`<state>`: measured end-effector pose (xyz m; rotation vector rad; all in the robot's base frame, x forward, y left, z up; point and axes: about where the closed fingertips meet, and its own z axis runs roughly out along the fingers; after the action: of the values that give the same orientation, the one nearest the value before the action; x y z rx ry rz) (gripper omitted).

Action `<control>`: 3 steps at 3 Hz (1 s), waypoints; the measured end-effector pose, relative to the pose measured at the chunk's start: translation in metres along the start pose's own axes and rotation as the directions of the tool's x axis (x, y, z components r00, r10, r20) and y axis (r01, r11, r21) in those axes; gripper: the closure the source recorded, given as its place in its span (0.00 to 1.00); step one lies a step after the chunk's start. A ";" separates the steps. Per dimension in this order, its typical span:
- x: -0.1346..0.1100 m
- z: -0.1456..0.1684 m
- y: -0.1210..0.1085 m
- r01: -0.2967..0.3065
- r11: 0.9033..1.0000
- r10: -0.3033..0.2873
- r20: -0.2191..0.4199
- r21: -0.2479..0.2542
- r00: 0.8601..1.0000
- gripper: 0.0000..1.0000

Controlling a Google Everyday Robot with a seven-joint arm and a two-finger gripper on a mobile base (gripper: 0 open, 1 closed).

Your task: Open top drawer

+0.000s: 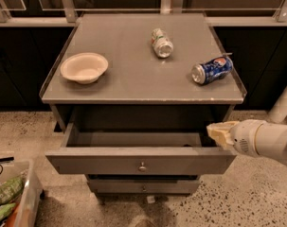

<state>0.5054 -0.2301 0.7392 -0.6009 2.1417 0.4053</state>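
The top drawer (pixel 133 161) is a wide grey metal drawer with a small round knob (pixel 142 167) at its centre. It stands pulled out from under the grey cabinet top, its inside open to view. My gripper (pixel 218 132) is at the right end of the drawer, just above its front right corner, at the end of a white arm (pixel 266 141) that comes in from the right. A narrower grey drawer (pixel 143 187) sits below and is closed.
On the cabinet top (pixel 129 86) are a white bowl (pixel 84 67) at the left, a silver-green can (pixel 162 43) lying at the back centre and a blue can (pixel 211 70) lying at the right. A bin with packets (pixel 10 197) stands on the floor at lower left.
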 end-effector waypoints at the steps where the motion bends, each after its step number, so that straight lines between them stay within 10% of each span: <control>1: -0.027 -0.066 -0.004 0.037 0.985 -0.051 0.083 0.166 0.995 0.81; 3: -0.015 -0.088 -0.017 0.009 0.977 -0.029 0.087 0.213 0.996 0.34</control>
<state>0.4647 -0.2828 0.8015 -0.4722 2.0587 0.1854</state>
